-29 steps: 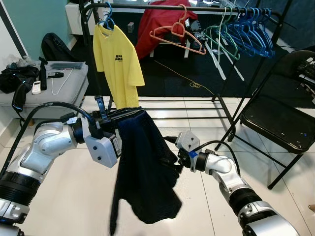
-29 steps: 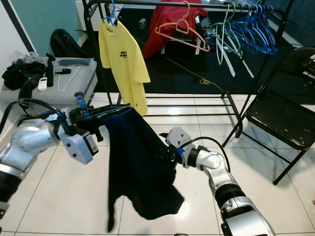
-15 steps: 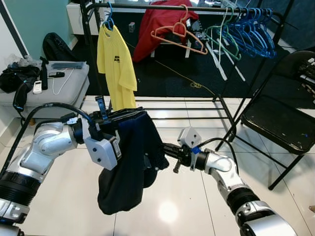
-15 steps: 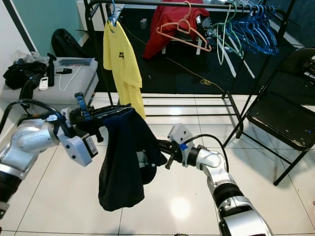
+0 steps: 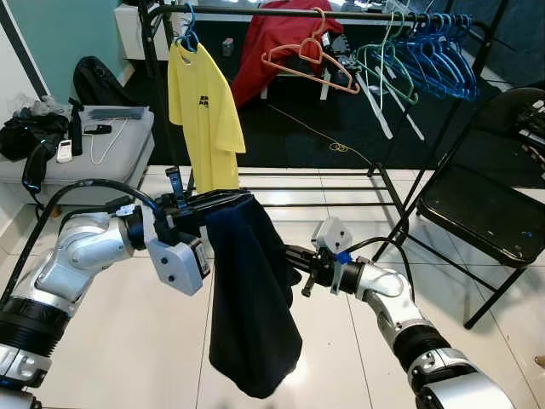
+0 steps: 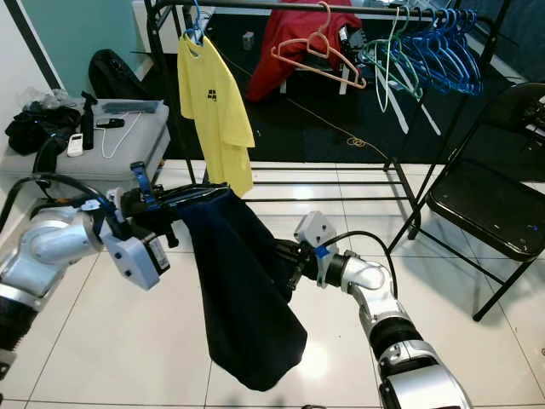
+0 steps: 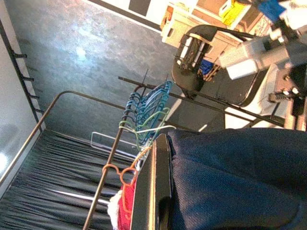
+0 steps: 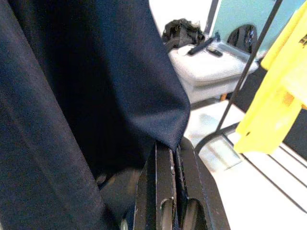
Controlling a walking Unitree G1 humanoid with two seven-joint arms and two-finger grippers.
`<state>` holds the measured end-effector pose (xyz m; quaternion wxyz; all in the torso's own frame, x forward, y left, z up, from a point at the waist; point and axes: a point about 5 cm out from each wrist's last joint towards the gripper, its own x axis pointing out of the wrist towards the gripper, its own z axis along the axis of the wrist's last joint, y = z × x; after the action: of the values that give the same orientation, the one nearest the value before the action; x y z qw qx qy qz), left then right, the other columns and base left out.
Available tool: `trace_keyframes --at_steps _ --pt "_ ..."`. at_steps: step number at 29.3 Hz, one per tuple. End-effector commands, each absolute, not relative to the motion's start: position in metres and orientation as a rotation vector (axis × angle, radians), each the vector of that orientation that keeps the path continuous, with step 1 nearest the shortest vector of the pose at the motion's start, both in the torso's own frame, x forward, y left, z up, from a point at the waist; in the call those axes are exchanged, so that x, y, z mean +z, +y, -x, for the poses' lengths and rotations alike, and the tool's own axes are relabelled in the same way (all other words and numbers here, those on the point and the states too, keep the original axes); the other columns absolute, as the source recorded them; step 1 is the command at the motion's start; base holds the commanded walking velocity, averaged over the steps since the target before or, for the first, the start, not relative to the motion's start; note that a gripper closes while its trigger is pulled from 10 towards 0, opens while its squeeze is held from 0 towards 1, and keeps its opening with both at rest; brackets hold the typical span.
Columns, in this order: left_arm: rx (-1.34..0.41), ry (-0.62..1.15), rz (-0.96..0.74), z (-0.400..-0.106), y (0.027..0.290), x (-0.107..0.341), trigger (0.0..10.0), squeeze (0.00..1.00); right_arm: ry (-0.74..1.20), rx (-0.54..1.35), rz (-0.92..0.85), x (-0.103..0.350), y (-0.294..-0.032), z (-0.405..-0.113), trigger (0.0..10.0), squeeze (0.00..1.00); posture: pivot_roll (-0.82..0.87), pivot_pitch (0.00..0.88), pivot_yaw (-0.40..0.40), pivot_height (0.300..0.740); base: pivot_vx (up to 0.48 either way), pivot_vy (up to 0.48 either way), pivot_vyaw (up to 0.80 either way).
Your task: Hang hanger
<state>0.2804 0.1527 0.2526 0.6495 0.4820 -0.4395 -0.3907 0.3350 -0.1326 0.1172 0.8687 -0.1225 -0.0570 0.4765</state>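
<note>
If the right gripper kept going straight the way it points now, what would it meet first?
The dark navy garment: the right gripper points toward the robot's left, its fingertips already at the hanging cloth. Beyond that, probably the left gripper, though depth is unclear.

Glossy white tile floor (image 5: pixel 119 358) spreads under me, catching a bright glare, and meets a dark carpet (image 5: pixel 289 128) further off. A black folding metal chair (image 5: pixel 485 213) stands to my right. To my left I see a teal wall (image 5: pixel 60 34) behind a low grey padded bench (image 5: pixel 102 153)
</note>
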Motion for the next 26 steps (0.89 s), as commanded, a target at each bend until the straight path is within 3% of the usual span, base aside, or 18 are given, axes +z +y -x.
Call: trace_keyframes --at_steps 1,3,4,14,17,26 --pt "-0.884 -0.954 -1.124 -0.282 0.158 0.247 0.0 0.0 -0.143 0.989 0.236 0.119 -0.134 -0.333 0.0 0.0 -0.01 0.129 -0.017 0.74 0.0 0.0 0.0" --pt "-0.84 -0.887 -1.154 -0.29 0.163 0.243 0.0 0.0 -0.188 0.991 0.209 0.129 -0.133 -0.334 0.0 0.0 -0.01 0.131 -0.013 0.74 0.0 0.0 0.0" --pt "-0.788 -0.823 -1.18 -0.297 0.168 0.239 4.5 0.0 -0.223 0.969 0.191 0.137 -0.134 -0.336 0.0 0.0 -0.01 0.13 -0.009 0.74 0.0 0.0 0.0" --pt "-0.424 -0.476 -1.187 -0.33 0.212 0.217 4.4 0.0 -0.406 0.76 0.119 0.188 -0.151 -0.354 0.0 0.0 -0.02 0.13 -0.005 0.74 0.0 0.0 0.0" --pt "-0.277 -0.295 -1.165 -0.335 0.237 0.197 5.1 0.0 -0.497 0.667 0.136 0.212 -0.157 -0.36 0.0 0.0 -0.02 0.13 -0.005 0.74 0.0 0.0 0.0" --pt "-0.252 -0.12 -1.119 -0.328 0.253 0.165 6.0 0.0 -0.515 0.624 0.151 0.223 -0.156 -0.362 0.0 0.0 -0.02 0.13 -0.009 0.74 0.0 0.0 0.0"
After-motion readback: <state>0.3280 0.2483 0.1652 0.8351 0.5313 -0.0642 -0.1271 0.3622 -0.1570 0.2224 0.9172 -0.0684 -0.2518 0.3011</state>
